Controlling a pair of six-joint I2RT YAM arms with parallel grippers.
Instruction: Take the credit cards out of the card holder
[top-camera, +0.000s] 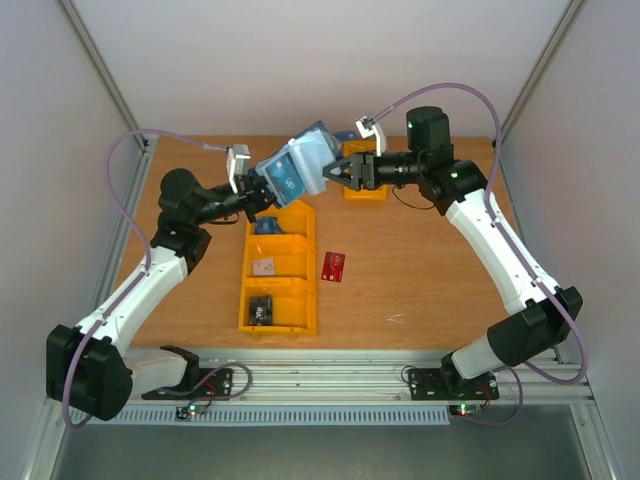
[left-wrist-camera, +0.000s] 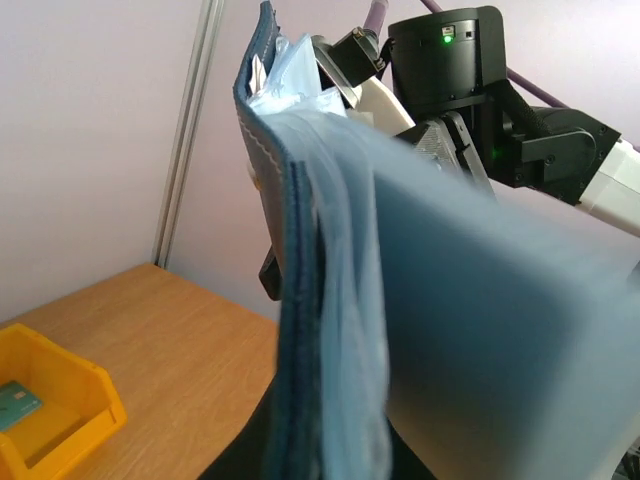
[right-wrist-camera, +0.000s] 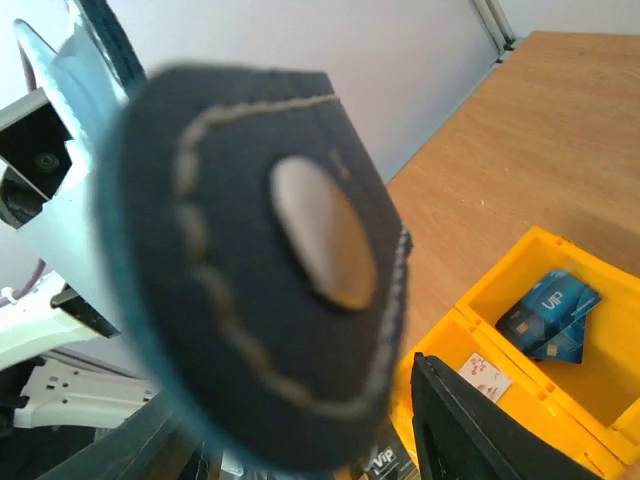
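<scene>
The card holder (top-camera: 298, 165), a navy bifold with pale blue-grey pockets, hangs open in the air above the far end of the yellow tray. My left gripper (top-camera: 262, 192) is shut on its left part. My right gripper (top-camera: 335, 172) is half open at its right edge. In the left wrist view the card holder (left-wrist-camera: 320, 300) stands edge-on, filling the frame. In the right wrist view its dark stitched flap (right-wrist-camera: 250, 280) is blurred and hides one finger. A red credit card (top-camera: 334, 266) lies flat on the table right of the tray. I see a blue card in the pockets.
A yellow three-compartment tray (top-camera: 243, 300) lies at mid-table, holding blue cards (right-wrist-camera: 548, 312), a white card (top-camera: 264, 267) and a black card (top-camera: 260, 311). A small yellow bin (top-camera: 365, 192) stands behind, under the right arm. A yellow bin (left-wrist-camera: 90, 400) also shows in the left wrist view.
</scene>
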